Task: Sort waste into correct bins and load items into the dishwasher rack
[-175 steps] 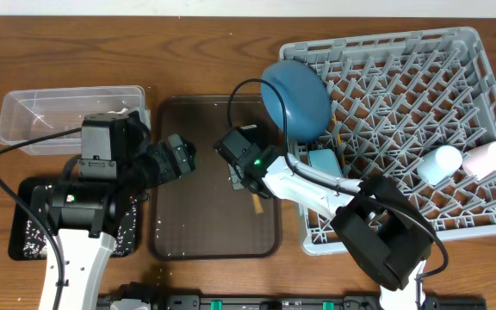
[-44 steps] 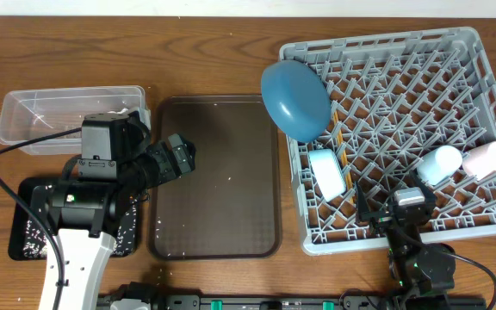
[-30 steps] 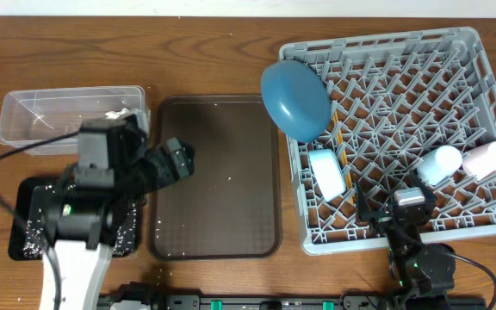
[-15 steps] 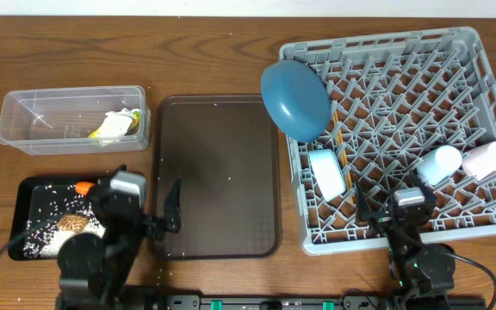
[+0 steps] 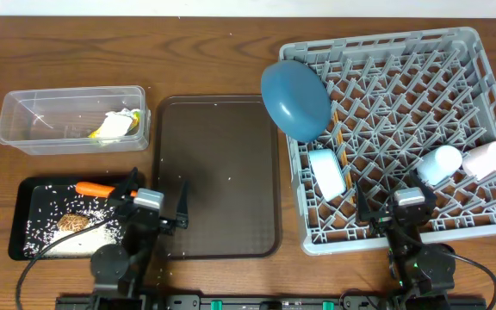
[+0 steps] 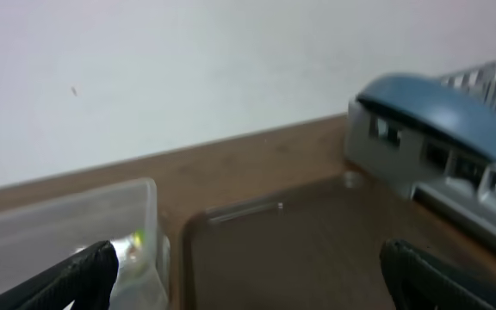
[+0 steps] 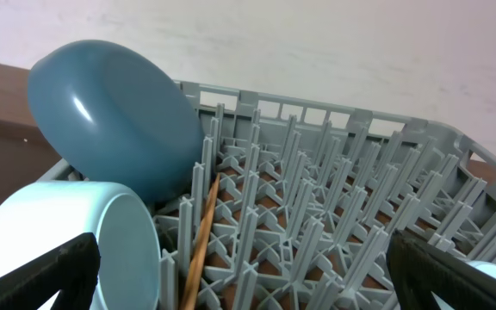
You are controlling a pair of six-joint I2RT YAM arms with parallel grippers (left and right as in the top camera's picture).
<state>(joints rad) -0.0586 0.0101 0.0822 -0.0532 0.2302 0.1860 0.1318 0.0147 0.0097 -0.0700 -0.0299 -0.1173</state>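
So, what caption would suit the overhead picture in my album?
Dishes in the grey rack, waste in the clear tub and black tray, both arms low at the near edge.

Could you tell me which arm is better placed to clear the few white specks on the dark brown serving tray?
Left, probably. The left gripper rests open at the dark brown serving tray's near-left edge, while the right gripper sits at the grey plastic dishwasher rack.

Even bright light, blurred left-wrist view

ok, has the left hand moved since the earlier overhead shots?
Yes. The left hand pulled back to the brown serving tray's lower-left corner, uncovering the black tray.
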